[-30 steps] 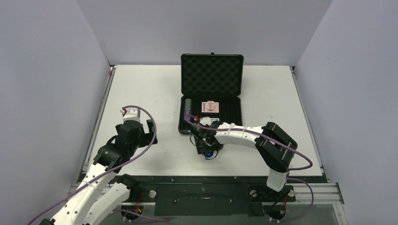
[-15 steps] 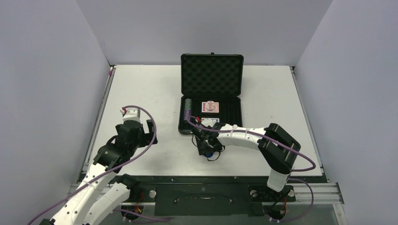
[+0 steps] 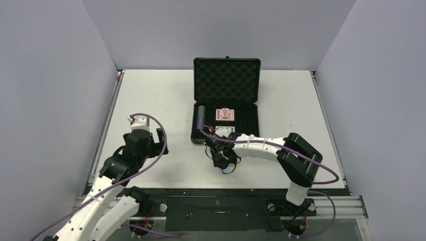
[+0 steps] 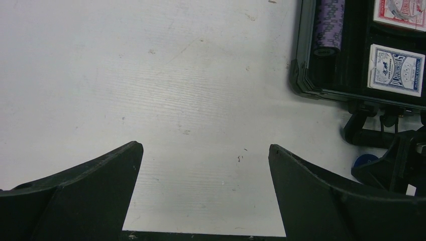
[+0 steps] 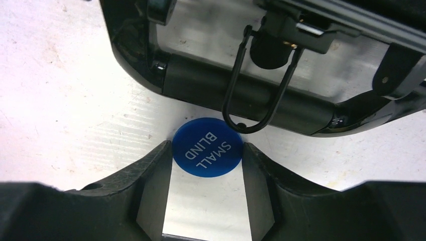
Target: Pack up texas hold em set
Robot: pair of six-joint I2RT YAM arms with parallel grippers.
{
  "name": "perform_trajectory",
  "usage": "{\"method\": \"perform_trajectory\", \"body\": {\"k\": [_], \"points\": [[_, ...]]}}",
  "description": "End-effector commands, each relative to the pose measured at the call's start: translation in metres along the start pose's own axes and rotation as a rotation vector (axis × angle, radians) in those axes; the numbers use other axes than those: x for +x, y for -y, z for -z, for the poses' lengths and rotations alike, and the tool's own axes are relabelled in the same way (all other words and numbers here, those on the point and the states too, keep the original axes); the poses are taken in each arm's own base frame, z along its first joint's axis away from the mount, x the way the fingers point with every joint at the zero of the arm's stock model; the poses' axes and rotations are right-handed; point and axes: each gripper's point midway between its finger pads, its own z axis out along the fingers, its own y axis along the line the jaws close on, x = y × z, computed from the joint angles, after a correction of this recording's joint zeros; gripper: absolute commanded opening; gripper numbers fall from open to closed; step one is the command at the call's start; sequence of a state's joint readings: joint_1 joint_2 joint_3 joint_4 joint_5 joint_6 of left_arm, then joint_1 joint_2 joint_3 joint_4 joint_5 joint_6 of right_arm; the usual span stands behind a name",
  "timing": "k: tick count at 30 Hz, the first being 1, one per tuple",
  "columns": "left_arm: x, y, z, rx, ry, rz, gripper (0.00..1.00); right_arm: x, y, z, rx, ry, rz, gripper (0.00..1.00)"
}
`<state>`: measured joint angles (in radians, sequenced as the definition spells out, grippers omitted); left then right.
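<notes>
The black case (image 3: 195, 135) lies open at the table's middle with its foam lid (image 3: 227, 80) up. In it are a red deck (image 3: 225, 114), a blue deck (image 4: 395, 69) and a purple chip stack (image 4: 329, 22). My right gripper (image 3: 224, 164) is low on the table just in front of the case's handle (image 5: 241, 95). Its fingertips press both sides of a blue disc (image 5: 208, 147) marked SMALL BLIND, which lies flat on the table. My left gripper (image 4: 203, 150) is open and empty over bare table left of the case. A clear disc lies on the red deck.
A wire latch loop (image 5: 256, 85) hangs from the case's front edge, its lower end over the blue disc's far rim. Grey walls stand on three sides of the white table (image 3: 150, 100).
My right gripper has slid a little to the right and towards the case's front, and the blue disc shows less in the top view. The left arm has barely moved.
</notes>
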<state>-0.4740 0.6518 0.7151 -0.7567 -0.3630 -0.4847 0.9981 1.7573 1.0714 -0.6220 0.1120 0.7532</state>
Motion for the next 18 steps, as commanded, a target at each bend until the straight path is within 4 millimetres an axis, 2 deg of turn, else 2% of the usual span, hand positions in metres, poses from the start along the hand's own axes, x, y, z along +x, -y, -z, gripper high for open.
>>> {"method": "perform_trajectory", "body": {"k": [1,8,16,18], "points": [[-0.022,0.005,0.007,0.023,0.072,0.019,0.96,0.022,0.006,0.003,0.051,-0.063,0.038,0.34],[-0.021,0.005,0.007,0.026,0.073,0.018,0.96,0.000,-0.007,0.036,0.042,-0.001,0.066,0.32],[-0.023,0.005,0.009,0.031,0.082,0.021,0.96,-0.037,-0.027,0.084,-0.030,0.092,0.027,0.31],[-0.023,0.005,0.009,0.033,0.086,0.022,0.96,-0.053,-0.033,0.102,-0.054,0.131,0.016,0.31]]}}
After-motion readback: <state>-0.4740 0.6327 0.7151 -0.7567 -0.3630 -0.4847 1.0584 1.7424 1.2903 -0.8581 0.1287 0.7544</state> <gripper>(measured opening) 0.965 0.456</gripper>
